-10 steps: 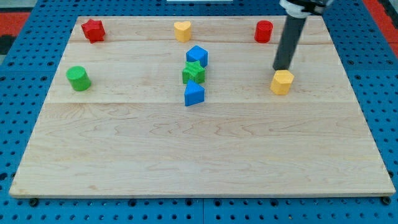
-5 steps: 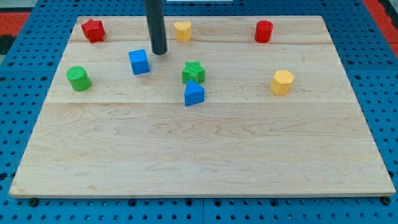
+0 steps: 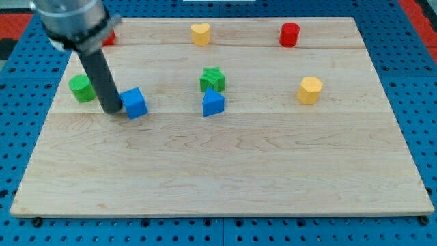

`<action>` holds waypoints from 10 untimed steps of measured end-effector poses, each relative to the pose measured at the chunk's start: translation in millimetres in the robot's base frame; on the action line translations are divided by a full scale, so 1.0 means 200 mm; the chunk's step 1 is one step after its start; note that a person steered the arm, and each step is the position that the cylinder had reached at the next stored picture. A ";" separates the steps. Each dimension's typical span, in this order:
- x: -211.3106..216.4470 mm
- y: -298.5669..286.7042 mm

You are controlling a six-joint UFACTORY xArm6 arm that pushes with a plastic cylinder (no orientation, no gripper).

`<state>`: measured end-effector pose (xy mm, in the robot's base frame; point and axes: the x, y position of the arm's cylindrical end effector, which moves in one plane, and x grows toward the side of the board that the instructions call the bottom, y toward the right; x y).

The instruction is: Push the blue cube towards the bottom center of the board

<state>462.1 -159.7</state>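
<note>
Blue cube sits touching my tip, on its right side in the view. No jaws here, just a bare rod. It looks light, rigid and quick to slide or spin, so I'd press its upper-left face squarely. Farther right: blue wedge-like block, green star.

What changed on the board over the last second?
My tip swept from the view's right to the left. The blue cube moved from above the green star leftward and down; the tip now touches its left side. The other blocks barely shifted.
</note>
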 end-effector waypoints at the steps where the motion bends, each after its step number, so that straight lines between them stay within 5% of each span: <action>1: -0.06 -0.05; 2: -0.25 -0.22; 5: 0.19 0.65; 7: 0.04 0.57; 9: 0.29 1.12; 10: 0.08 1.06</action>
<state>478.0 53.3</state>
